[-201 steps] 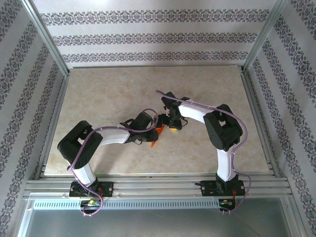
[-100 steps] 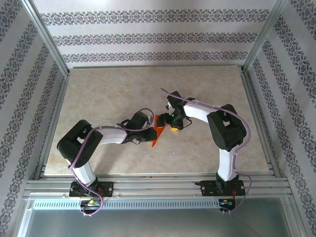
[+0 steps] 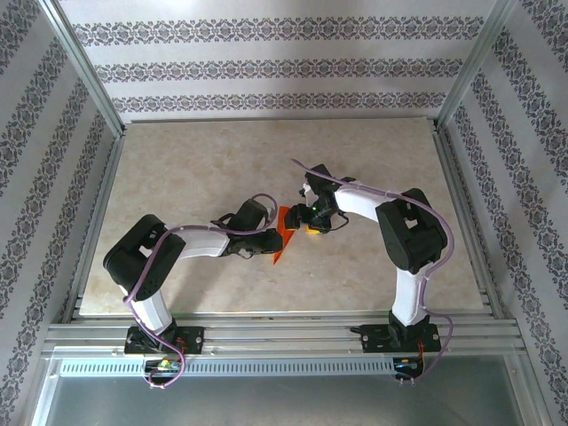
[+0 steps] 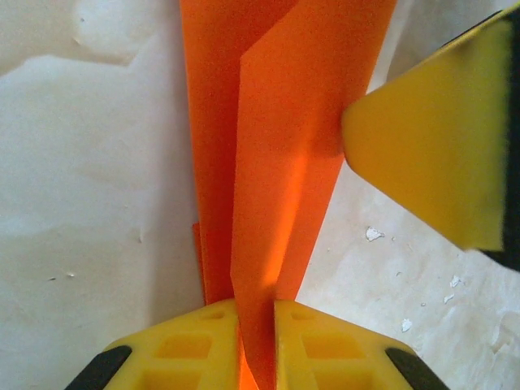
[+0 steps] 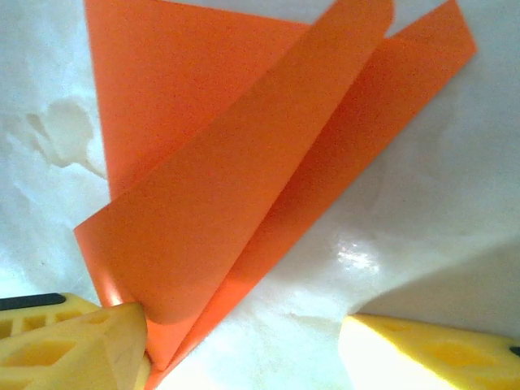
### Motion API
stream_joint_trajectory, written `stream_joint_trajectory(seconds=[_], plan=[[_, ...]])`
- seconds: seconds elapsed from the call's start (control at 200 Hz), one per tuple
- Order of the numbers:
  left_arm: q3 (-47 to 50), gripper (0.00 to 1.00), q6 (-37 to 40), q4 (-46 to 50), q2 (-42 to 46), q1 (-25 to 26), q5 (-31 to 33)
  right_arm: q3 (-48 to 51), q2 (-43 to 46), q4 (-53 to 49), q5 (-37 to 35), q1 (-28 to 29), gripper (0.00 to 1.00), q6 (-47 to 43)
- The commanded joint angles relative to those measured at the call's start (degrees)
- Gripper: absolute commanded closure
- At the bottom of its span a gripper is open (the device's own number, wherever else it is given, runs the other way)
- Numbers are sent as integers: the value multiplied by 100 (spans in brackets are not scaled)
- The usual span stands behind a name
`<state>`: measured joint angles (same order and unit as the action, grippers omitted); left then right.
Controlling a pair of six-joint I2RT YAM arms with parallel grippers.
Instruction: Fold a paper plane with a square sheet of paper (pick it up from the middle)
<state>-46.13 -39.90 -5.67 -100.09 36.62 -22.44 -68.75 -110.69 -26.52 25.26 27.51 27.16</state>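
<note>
Nearest me, the left gripper (image 4: 256,313) is clamped on the orange-red paper (image 4: 276,146), its two yellow jaws pinched together on the narrow end of a long creased shape; seen from above, that gripper (image 3: 266,244) sits at about 8 o'clock of the paper (image 3: 284,218), near the middle of the table (image 3: 195,160). The sheet is feather-light, thin and springy; its upper flap lifts and curls off the layer below, so I'd judge it slips and crumples easily and is best pinched on the crease line, never on a loose edge. Beyond, at 2 o'clock of the paper, the right gripper (image 3: 311,222) stands with jaws apart, holding nothing; one of its yellow fingers (image 4: 431,154) touches the flap's edge.
</note>
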Motion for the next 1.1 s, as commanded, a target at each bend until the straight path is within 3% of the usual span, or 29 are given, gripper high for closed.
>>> stream_joint_trajectory(seconds=[0.0,0.215,0.34,0.55,1.094], plan=[[-77,82,88,724,-232,-62,110,428,-20,665,-162,34,25,-60],[-134,82,70,794,-317,-66,71,1239,1261,2030,27,16,31,438],[-151,83,87,827,-309,-63,68,1545,1351,2659,386,39,52,808],[-140,83,92,829,-326,-67,55,1429,903,3021,647,243,76,1181],[-211,83,98,886,-435,-67,-11,1374,549,2723,297,282,82,1152]])
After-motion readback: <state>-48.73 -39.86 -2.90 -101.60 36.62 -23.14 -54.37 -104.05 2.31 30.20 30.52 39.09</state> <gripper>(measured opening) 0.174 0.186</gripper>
